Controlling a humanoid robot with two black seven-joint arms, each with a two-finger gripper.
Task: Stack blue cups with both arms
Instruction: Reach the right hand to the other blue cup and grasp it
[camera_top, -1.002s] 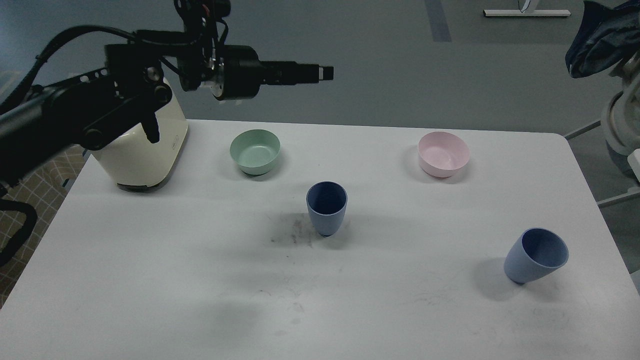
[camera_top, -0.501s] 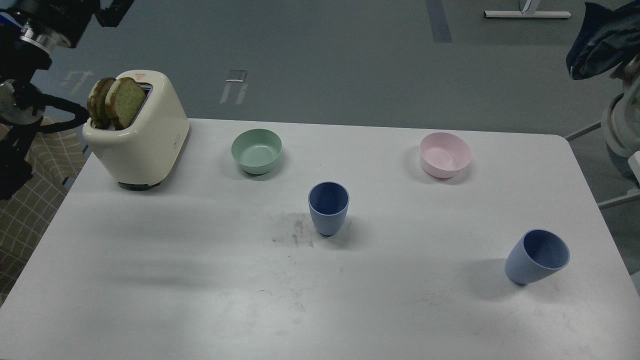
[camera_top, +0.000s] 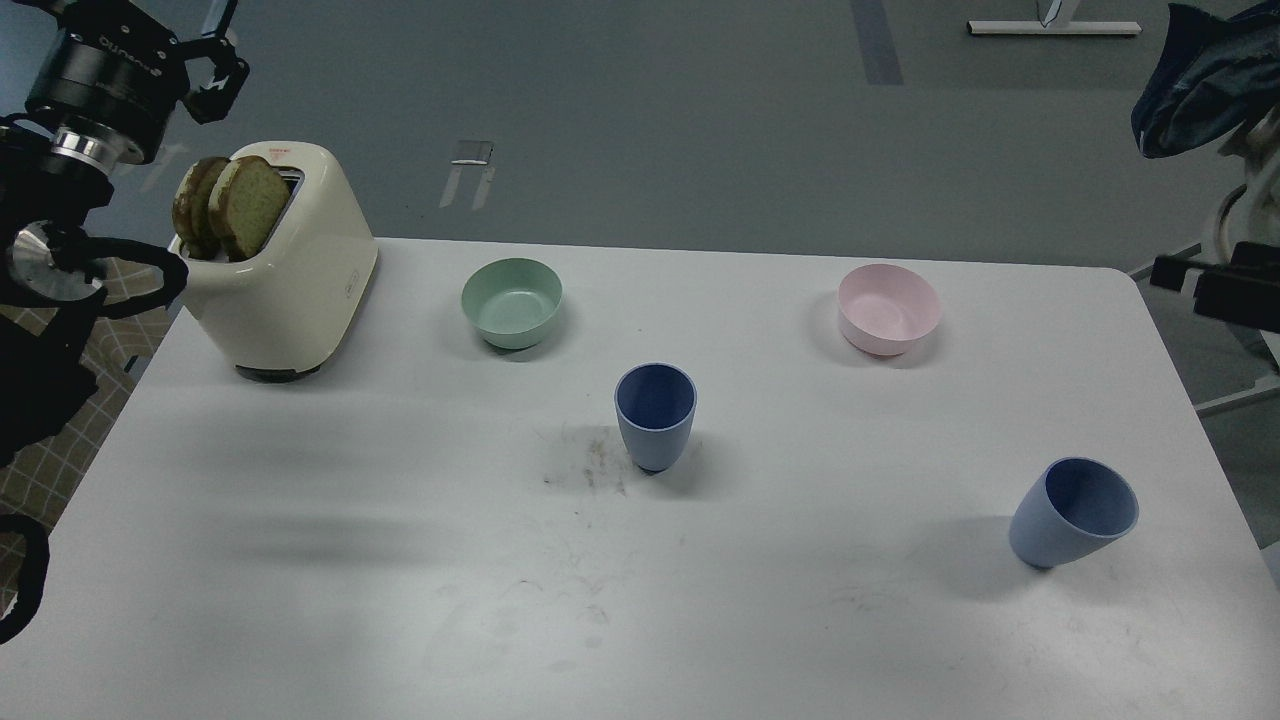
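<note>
We see both blue cups standing empty and apart on the white counter (camera_top: 300, 560). The middle blue cup (camera_top: 655, 415) stands upright near the centre, just right of a dark scuff patch (camera_top: 588, 468), in front of and between the green bowl (camera_top: 511, 301) and the pink bowl (camera_top: 889, 308). The right blue cup (camera_top: 1072, 511) sits well apart from it, near the counter's right edge, standing upright on its narrow base with the mouth up. Nothing touches either cup. Our left arm rises along the left border, above and left of the cream toaster (camera_top: 285, 285), which holds two browned slices of bread (camera_top: 225, 205). Our left tool (camera_top: 205, 50) sits in the top left corner, cut off by the border of the view; only a little of its fingers shows, so we cannot tell whether it is wide or narrow. At the right border, beyond the counter's edge, the dark blocky finger end of our right tool pokes in; how far it is open cannot be made out.
</note>
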